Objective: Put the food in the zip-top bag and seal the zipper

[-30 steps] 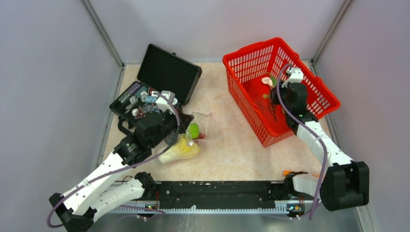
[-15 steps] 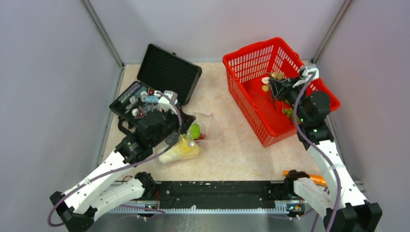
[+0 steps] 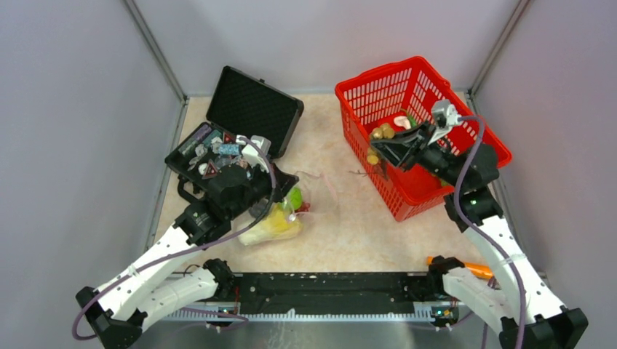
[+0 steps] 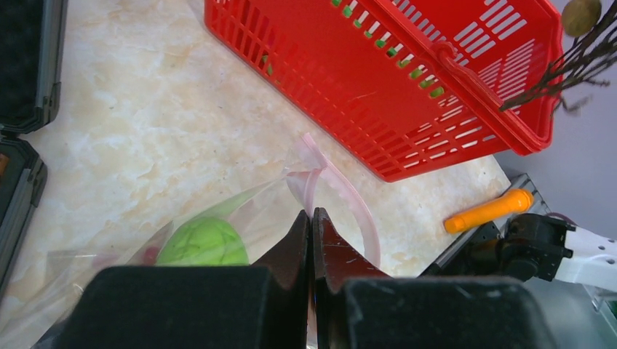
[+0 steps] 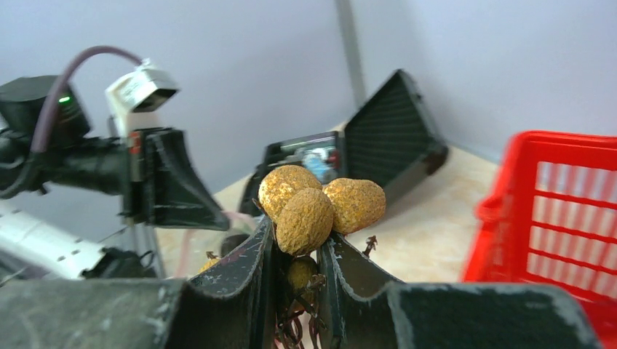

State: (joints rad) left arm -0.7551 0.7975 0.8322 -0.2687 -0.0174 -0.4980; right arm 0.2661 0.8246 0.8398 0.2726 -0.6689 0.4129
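Our right tool (image 5: 297, 238) grips the brown bits (image 5: 320, 203), holding them above the red basket's (image 3: 378, 73) left wall. Our left tool (image 4: 312, 218) is pinched tight on the zip-top bag (image 4: 255, 211), which lies on the worktop (image 3: 349, 225) with the green fruit (image 4: 204, 243) inside.

zip-top bag (image 3: 319, 186) half under left arm (image 3: 167, 251), case (image 3: 255, 107) contents — too small to tell

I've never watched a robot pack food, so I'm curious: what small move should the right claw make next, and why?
Probably swing left toward the zip-top bag: the right claw grips a brown fruit cluster above the rim of the red basket, while the left claw pinches the bag's pink-edged mouth.
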